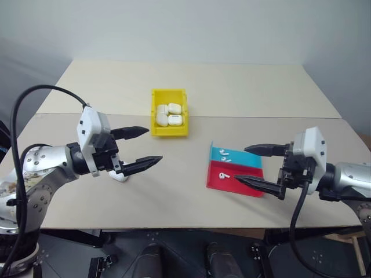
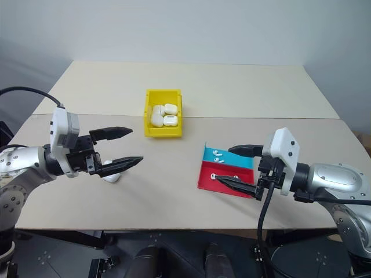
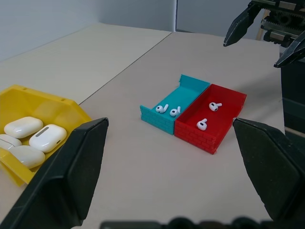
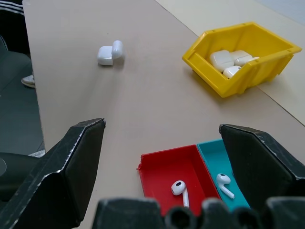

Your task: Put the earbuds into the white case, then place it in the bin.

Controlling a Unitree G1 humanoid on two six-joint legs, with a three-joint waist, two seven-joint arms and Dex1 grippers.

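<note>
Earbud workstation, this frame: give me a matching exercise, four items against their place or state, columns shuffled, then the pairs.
Items:
1. open white case
2. closed white cases
3. red tray
4. left claw

Places or states:
A. inside the yellow bin
B. open, holding nothing
C. on the bare table, lid flipped up
D. holds two earbuds, joined to the blue tray

Pairs: 1-C, 2-A, 3-D, 4-B
</note>
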